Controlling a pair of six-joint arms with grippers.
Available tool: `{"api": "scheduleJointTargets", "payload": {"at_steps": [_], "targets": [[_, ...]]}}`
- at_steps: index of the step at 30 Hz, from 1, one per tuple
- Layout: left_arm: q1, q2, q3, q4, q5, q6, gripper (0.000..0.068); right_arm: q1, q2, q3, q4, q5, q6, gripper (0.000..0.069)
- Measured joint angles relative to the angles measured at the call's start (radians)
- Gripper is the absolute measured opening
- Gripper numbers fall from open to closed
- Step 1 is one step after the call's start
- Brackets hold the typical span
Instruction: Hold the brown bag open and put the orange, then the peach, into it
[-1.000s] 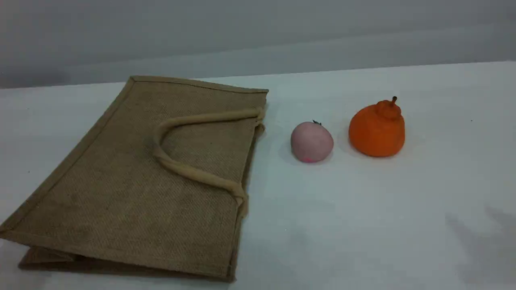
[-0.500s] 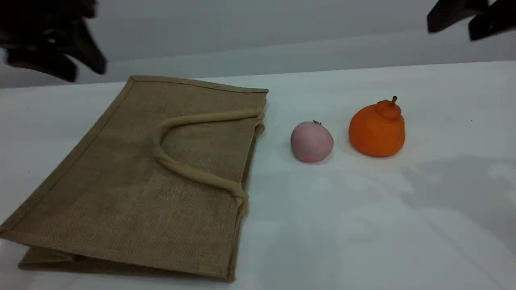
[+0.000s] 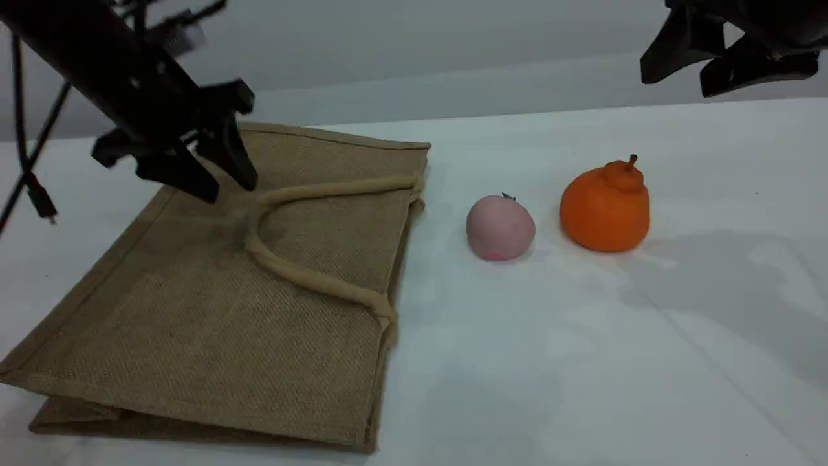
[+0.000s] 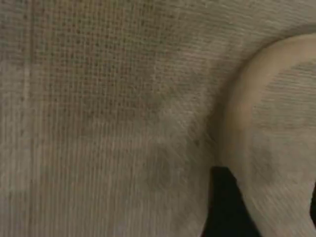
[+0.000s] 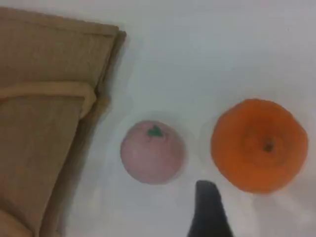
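The brown bag lies flat on the left of the white table, with its beige handle looped across the top face. My left gripper hovers open just above the bag near the handle's bend. The left wrist view shows jute weave, the handle and one dark fingertip. To the right of the bag's mouth sits the pink peach, and right of it the orange. High above the orange, my right gripper is open and empty. Its wrist view shows the peach, the orange and the bag.
A black cable hangs from the left arm over the table's left side. The table is white with a grey wall behind it. Arm shadows fall on the right part of the tabletop.
Both arms have come into view from the top. The left gripper dropped down and right to the bag's handle. The right gripper moved lower and left. Bag and fruits stayed put.
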Motion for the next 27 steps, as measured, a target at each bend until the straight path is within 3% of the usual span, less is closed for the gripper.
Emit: {"api": "scheduleJointTargets", "payload": {"at_steps": [18,21,27], "targets": [[-0.05,0.18,-0.115,0.027,0.024,-0.043,0.0356,0.0,0.0,0.0,0.019,0.015,-0.042,0.0416],[-0.05,0.181,-0.119,0.055,0.037,-0.071,0.0297,0.0,0.0,0.0,0.019,0.015,-0.047,0.0416],[-0.05,0.181,-0.124,0.107,0.05,-0.102,0.0081,0.0,0.0,0.0,0.021,0.015,-0.049,0.0416]]}}
